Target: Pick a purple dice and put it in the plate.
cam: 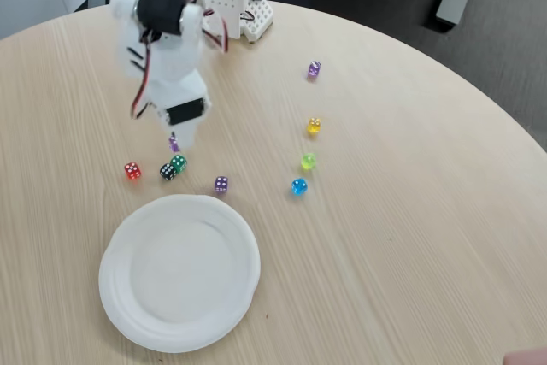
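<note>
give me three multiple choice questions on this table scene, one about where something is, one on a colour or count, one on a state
1. Where does the small red die lie relative to the large round white disposable plate?
A. inside the plate
B. on the round wooden table, apart from the plate's upper left rim
C. beside the blue die

2. Which colour is the die at the bottom of the column on the right of the fixed view?
A. blue
B. orange
C. white

3. What does the plate hold?
A. nothing
B. a violet die
C. two dice

Answers: 1 B, the red die rests on bare wood above the rim. 2 A, the translucent blue die sits under the green die and the yellow die. 3 A, the plate's surface is plain white, while a purple die shows at the white arm's fingers above the table.
</note>
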Motion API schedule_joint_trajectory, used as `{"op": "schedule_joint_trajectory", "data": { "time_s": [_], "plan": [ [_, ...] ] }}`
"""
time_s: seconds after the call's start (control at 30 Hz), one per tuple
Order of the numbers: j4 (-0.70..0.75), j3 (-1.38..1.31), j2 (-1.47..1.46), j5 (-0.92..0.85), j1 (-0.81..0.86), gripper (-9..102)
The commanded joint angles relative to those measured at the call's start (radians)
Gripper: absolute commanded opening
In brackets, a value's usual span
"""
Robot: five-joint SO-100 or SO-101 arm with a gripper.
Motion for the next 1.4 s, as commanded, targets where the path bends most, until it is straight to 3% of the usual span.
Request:
{"op": "schedule_joint_trajectory", "data": {
  "time_s": [0.0, 0.33, 0.87, 1.37],
  "plan": [
    [-0.002, -0.020, 0.061, 0.012, -0.071, 0],
    [-0.011, -0.020, 0.087, 0.123, -0.388, 0],
    [-0.238, -0.077, 0.071, 0.094, -0.400, 0],
    [-0.206, -0.558, -0.206, 0.152, -0.400, 0]
  ]
}}
